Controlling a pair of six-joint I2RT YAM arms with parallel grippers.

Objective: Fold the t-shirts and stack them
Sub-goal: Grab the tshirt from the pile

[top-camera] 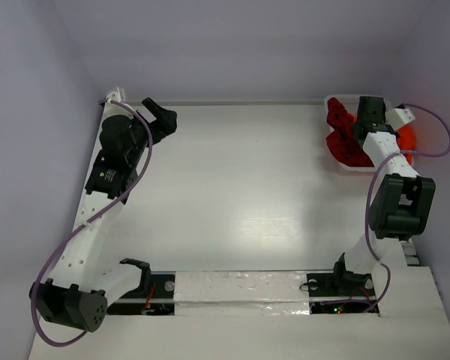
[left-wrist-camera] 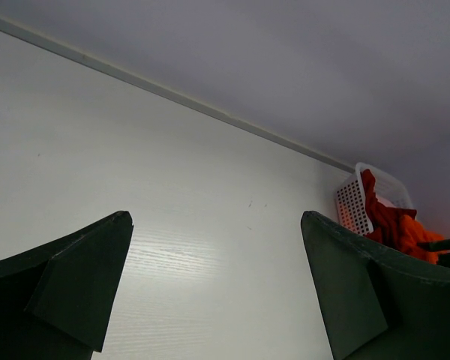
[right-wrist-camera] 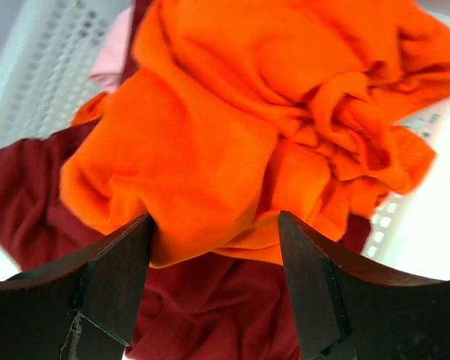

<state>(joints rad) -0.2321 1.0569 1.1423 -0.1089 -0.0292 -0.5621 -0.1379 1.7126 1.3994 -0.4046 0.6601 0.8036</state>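
In the basket (right-wrist-camera: 45, 52) at the table's (top-camera: 232, 187) far right corner, the right gripper (right-wrist-camera: 214, 225) sits open around the orange shirt (right-wrist-camera: 232, 112), and a deep bite could grab a red shirt (right-wrist-camera: 30, 187) too.

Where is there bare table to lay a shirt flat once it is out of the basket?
The broad middle of the table is bare, from the left arm along the left edge across to the basket in the far right corner. Crowded: the basket itself, heaped with the orange shirt and crimson shirts, right arm over it.
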